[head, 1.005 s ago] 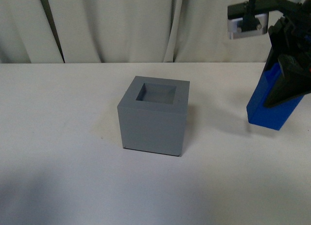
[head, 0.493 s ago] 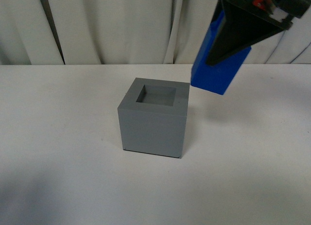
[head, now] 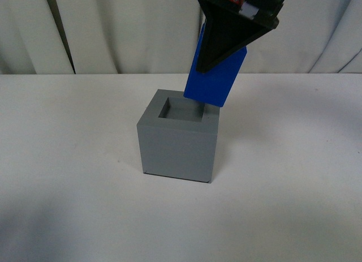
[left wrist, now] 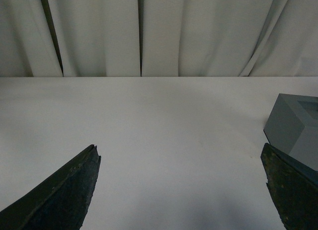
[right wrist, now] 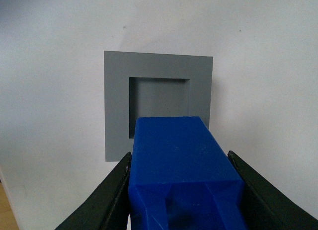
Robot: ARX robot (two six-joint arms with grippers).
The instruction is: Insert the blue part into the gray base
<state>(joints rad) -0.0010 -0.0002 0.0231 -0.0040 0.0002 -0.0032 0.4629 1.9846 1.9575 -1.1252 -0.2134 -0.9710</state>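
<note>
Overhead, tilted blue part [head: 218,84] tight between right jaws, just above gray base [head: 178,146]; left jaws apart, empty.

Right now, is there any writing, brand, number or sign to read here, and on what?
None can be read.
The blue part and gray base are plain, as are the table and curtain.
The right claw has a small red and white patch, too blurred to tell if it bears lettering.
</note>
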